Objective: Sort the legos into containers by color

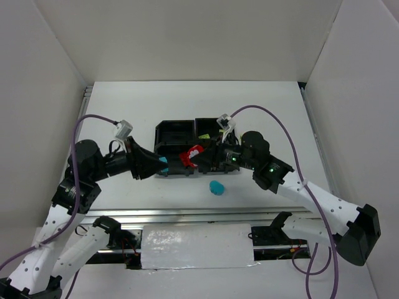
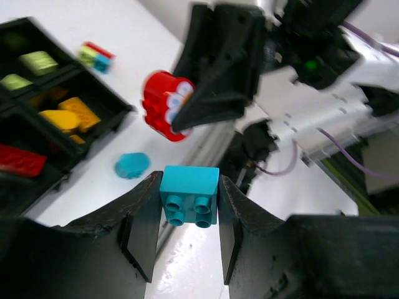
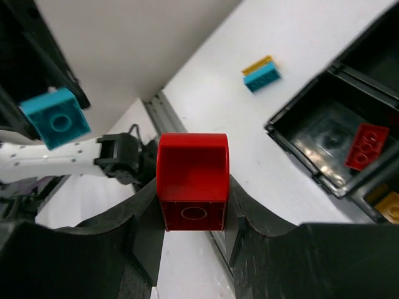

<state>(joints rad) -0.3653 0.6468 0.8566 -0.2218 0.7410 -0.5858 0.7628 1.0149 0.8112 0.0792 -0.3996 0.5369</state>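
Note:
My left gripper (image 1: 163,166) (image 2: 189,182) is shut on a cyan-blue brick (image 2: 189,195), studs facing the camera, held above the table at the tray's front left corner. My right gripper (image 1: 194,157) (image 3: 192,187) is shut on a red rounded brick (image 3: 192,180) (image 2: 165,104), held over the front of the black tray (image 1: 163,129). The two grippers face each other closely. The tray (image 2: 109,121) holds lime green bricks (image 2: 37,61), yellow-orange bricks (image 2: 68,115) and a red brick (image 2: 22,161) (image 3: 366,144) in separate compartments. A cyan rounded brick (image 1: 217,187) (image 2: 131,164) lies on the table in front of the tray.
A small stacked piece, yellow on cyan (image 3: 262,73) (image 2: 96,55), lies on the table to the left of the tray. White walls enclose the table on three sides. A metal rail (image 1: 187,215) runs along the near edge.

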